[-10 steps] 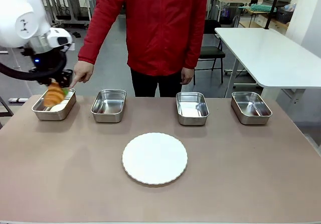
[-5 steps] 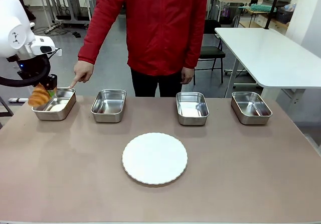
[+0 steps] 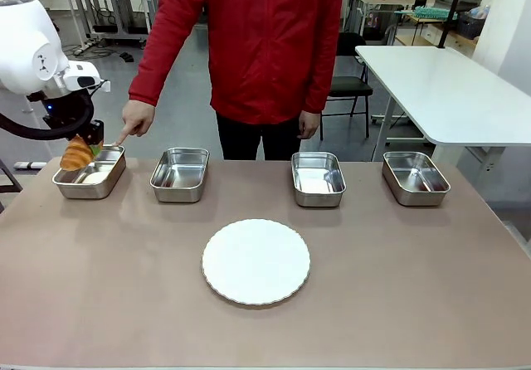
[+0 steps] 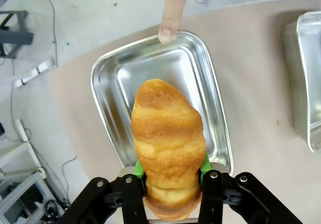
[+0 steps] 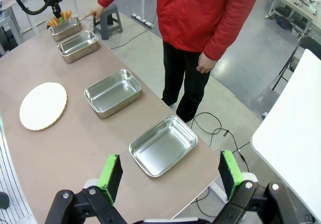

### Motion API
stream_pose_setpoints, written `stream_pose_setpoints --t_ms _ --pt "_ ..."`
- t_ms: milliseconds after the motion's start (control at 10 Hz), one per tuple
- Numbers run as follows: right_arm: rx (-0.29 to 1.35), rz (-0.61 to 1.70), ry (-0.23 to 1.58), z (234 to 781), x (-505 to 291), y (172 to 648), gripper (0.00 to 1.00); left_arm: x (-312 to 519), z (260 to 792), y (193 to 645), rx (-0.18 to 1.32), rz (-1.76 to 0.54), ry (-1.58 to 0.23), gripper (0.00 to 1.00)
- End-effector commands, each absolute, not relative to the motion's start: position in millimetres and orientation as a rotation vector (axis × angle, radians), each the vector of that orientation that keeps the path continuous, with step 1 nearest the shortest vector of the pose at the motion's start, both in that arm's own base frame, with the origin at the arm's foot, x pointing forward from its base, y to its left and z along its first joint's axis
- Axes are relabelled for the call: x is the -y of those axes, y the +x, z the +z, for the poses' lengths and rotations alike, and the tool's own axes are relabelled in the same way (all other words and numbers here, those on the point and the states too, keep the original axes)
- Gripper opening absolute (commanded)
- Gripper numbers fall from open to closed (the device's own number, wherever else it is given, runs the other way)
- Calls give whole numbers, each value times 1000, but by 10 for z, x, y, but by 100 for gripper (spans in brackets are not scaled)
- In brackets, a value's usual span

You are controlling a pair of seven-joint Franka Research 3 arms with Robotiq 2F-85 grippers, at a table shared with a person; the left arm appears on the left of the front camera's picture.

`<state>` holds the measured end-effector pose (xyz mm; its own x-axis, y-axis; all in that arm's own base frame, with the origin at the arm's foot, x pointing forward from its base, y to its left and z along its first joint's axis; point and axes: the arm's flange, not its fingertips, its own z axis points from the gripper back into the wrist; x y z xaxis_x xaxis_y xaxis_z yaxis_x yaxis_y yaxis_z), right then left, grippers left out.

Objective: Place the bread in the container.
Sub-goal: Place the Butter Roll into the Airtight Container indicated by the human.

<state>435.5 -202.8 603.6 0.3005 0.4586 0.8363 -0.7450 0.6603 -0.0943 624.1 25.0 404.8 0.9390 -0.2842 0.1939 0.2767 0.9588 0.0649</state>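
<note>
The bread [image 3: 78, 153], a golden-brown croissant, hangs just above the left end of the leftmost steel container [image 3: 86, 189], with my left gripper [image 3: 83, 148] shut on it. In the left wrist view the bread [image 4: 168, 133] sits clamped between the green pads [image 4: 140, 166] over the container [image 4: 193, 76]. A person's pointing finger [image 4: 170, 13] touches the container's far rim. My right gripper [image 5: 170, 173] stands open above the table's right end, nothing between its pads.
Three more steel trays [image 3: 179, 173] [image 3: 318, 178] [image 3: 415, 177] line the far side. A round white plate [image 3: 255, 261] lies mid-table. The person in a red jacket [image 3: 265, 46] stands at the far edge, one hand [image 3: 135, 121] reaching over it.
My left gripper swung left with the bread past the container's edge, then came back a little to the right. The person's pointing hand has stayed put.
</note>
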Motion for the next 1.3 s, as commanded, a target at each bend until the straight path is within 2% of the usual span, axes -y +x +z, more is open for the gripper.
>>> stream_pose_setpoints --t_ms 0,100,200,1100,1200 --pt "979 823 341 6055 2012 4345 100 -284 4012 6396 192 -275 23 41" --pt "979 823 341 6055 2012 4345 100 -288 3980 6423 189 -273 11 41" --pt "979 823 341 6055 2012 4345 100 -304 3978 6435 197 -288 -18 99" --pt "979 823 341 6055 2012 4345 100 -257 4036 6389 212 -260 -23 100" --pt "979 823 341 6055 2012 4345 100 -295 4039 6415 127 -252 -109 100"
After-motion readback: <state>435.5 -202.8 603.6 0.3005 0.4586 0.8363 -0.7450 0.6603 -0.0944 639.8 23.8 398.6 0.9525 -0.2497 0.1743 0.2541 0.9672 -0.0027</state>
